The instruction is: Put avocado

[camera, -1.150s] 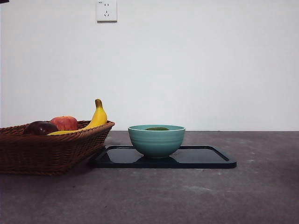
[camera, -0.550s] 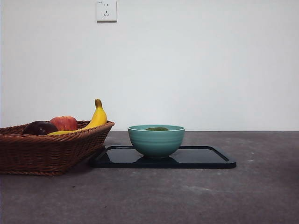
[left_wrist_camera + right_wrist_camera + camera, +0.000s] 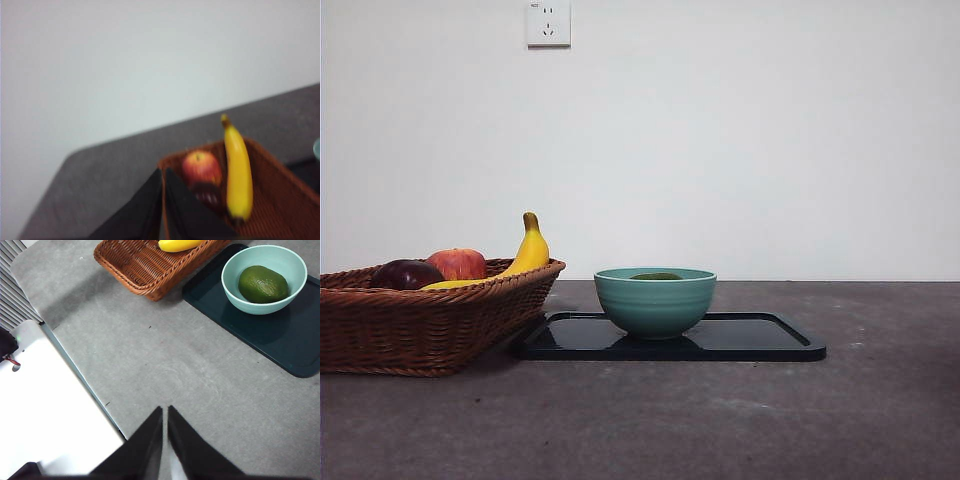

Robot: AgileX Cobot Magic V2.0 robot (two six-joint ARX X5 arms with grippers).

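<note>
Right gripper (image 3: 165,412), jaws closed and empty, high over the worktop (image 3: 165,365); left gripper (image 3: 163,175) likewise closed short of the basket (image 3: 280,200). Avocado (image 3: 263,284) rests in the bowl (image 3: 235,287). Risk: a returning arm could nudge the bowl along its tray (image 3: 295,345).

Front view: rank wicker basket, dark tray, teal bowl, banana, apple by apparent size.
Largest to smallest:
1. Dark tray and wicker basket: unsure, since the basket is cut off at the picture's edge and may sit nearer the camera.
2. Teal bowl
3. Banana
4. Apple, partly hidden by the basket rim.
</note>
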